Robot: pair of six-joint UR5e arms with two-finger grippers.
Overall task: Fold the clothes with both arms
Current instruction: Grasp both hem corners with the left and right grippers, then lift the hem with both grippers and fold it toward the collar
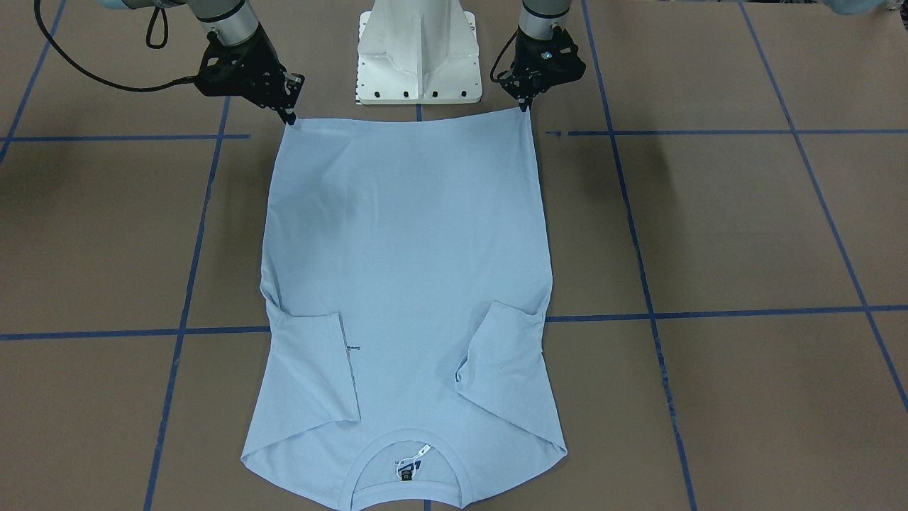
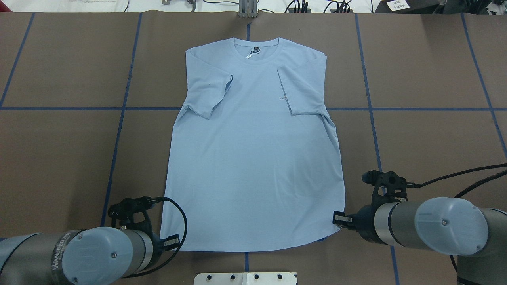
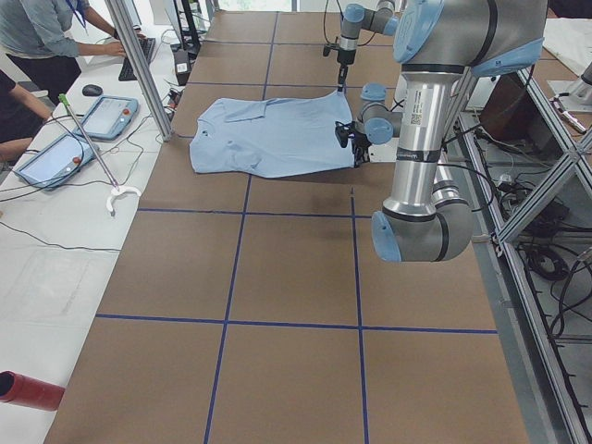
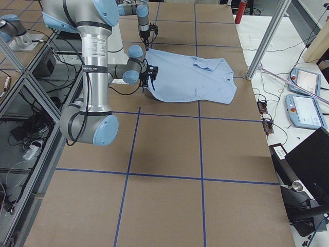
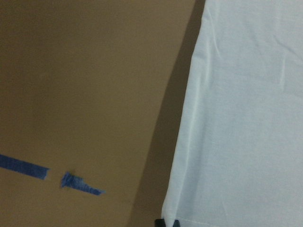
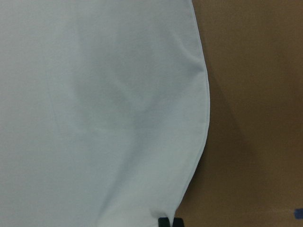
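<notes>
Brown paper-covered table (image 1: 745, 227), 1, marked into a grid by blue tape (image 1: 709, 312). 1 pale blue shirt (image 1: 408, 270) is spread out on it, mid-table, with its hem end held up off the table. Its hem end is toward the robot and its collar end is at the far side. 2 arms: left arm (image 2: 59, 257) and right arm (image 2: 435, 225), one at each side of the hem. 1 white base (image 1: 418, 57) sits between them, just past the hem.

2 short sleeves (image 1: 312, 369), both folded inward onto the chest. 2 grippers. The left gripper (image 1: 526, 106) has its fingers pinched closed on one hem corner. The right gripper (image 1: 289, 117) is closed the same way on the other corner. Both wrist views show a fingertip right at the hem edge, with shadow beside the cloth.

1 round collar (image 1: 406, 433). 2 tags (image 1: 406, 471) inside it, 1 dark and 1 white. 1 tiny dark print (image 1: 352, 348) on the chest, at the edge of a folded sleeve, too small to read.
</notes>
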